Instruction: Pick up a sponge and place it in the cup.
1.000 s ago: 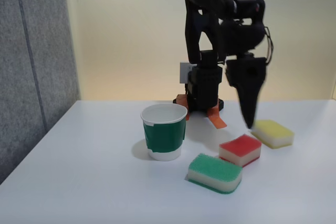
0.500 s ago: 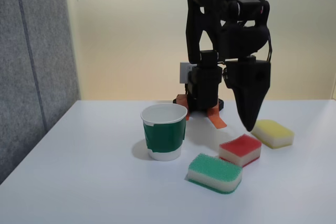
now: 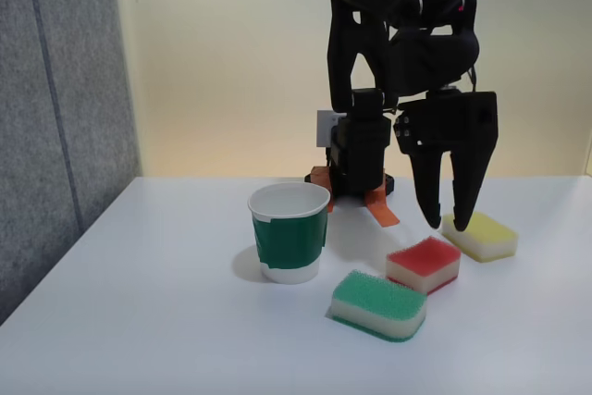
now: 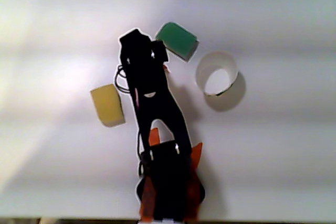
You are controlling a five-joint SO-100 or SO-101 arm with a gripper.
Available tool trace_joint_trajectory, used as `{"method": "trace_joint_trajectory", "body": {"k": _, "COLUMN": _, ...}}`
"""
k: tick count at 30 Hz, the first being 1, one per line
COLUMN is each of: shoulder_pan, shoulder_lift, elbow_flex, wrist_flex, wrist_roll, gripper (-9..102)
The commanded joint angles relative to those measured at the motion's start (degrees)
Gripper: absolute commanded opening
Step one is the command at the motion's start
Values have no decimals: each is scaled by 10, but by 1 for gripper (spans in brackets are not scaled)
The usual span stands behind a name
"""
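Note:
The sponge (image 3: 424,263), red on top with a cream base, lies on the white table right of the cup (image 3: 289,231), a white paper cup with a dark green band. My gripper (image 3: 447,222) hangs open, fingers pointing down, just above and behind the red sponge, between it and a yellow sponge; nothing is between its fingers. In the other view, from above, the black arm (image 4: 152,103) covers the red sponge, and the cup (image 4: 216,73) stands to the arm's right.
A green-topped sponge (image 3: 379,303) lies in front of the red one, nearest the camera. A yellow-topped sponge (image 3: 479,233) sits at the right. The arm's base with orange clamps (image 3: 377,205) stands behind. A grey panel (image 3: 55,117) borders the left.
The gripper has turned at the wrist and its fingers have spread from a narrow closed-looking point into an open fork. The sponges and the cup have not moved.

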Motion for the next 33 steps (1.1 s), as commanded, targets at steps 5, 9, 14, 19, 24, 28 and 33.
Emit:
{"method": "trace_joint_trajectory", "body": {"k": 5, "shoulder_pan": -6, "shoulder_lift": -5, "elbow_flex": 13, "wrist_flex": -51, "wrist_roll": -47, "gripper": 20}}
{"method": "trace_joint_trajectory", "body": {"k": 9, "shoulder_pan": -4, "shoulder_lift": -18, "elbow_flex": 31, "wrist_flex": -95, "wrist_roll": -68, "gripper": 27}}
{"method": "trace_joint_trajectory", "body": {"k": 14, "shoulder_pan": -2, "shoulder_lift": -28, "elbow_flex": 56, "wrist_flex": -136, "wrist_roll": -78, "gripper": 33}}
{"method": "trace_joint_trajectory", "body": {"k": 19, "shoulder_pan": -3, "shoulder_lift": -37, "elbow_flex": 73, "wrist_flex": -160, "wrist_roll": -74, "gripper": 38}}
{"method": "trace_joint_trajectory", "body": {"k": 24, "shoulder_pan": -4, "shoulder_lift": -40, "elbow_flex": 73, "wrist_flex": -151, "wrist_roll": -65, "gripper": 41}}
{"method": "trace_joint_trajectory", "body": {"k": 28, "shoulder_pan": -3, "shoulder_lift": -37, "elbow_flex": 77, "wrist_flex": -149, "wrist_roll": -61, "gripper": 41}}
{"method": "trace_joint_trajectory", "body": {"k": 33, "shoulder_pan": -4, "shoulder_lift": -40, "elbow_flex": 91, "wrist_flex": -160, "wrist_roll": -47, "gripper": 40}}
